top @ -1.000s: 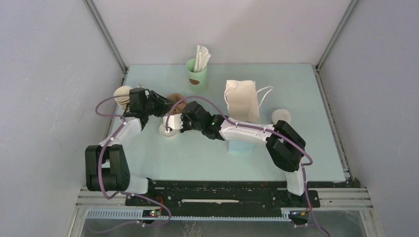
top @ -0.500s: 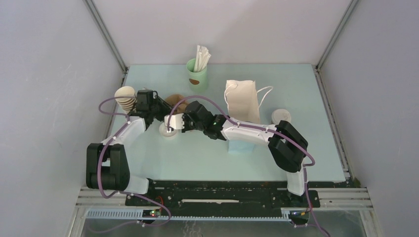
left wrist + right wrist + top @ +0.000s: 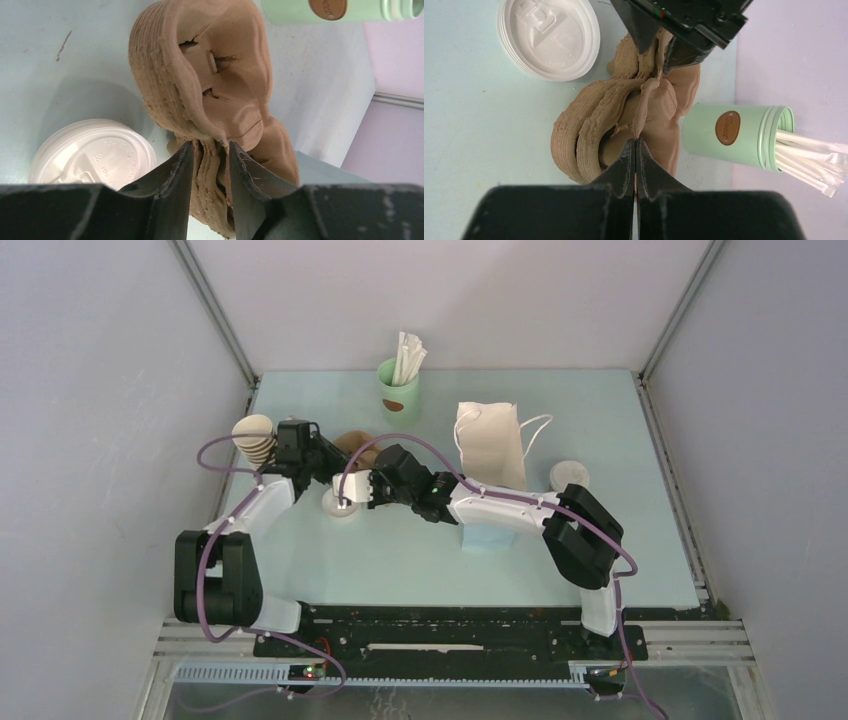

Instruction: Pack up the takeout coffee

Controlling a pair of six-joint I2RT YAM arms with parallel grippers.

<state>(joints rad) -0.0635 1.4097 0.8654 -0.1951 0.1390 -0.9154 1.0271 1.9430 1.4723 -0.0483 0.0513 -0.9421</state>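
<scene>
The left gripper (image 3: 210, 167) is still part open around several layers at one edge of a crumpled stack of brown moulded-pulp cup carriers (image 3: 210, 75). The right gripper (image 3: 636, 157) is pinched almost flat on a thin edge opposite, hemmed by a pile of round white plastic lids (image 3: 549, 35) and a mint-green cup of white sticks (image 3: 734, 130). The small brown paper cup with a round white lid (image 3: 568, 476) stands well apart near the right edge of the pale green table (image 3: 400, 560), just right of the upright off-white paper bag (image 3: 490, 445), with bare tabletop in front.
</scene>
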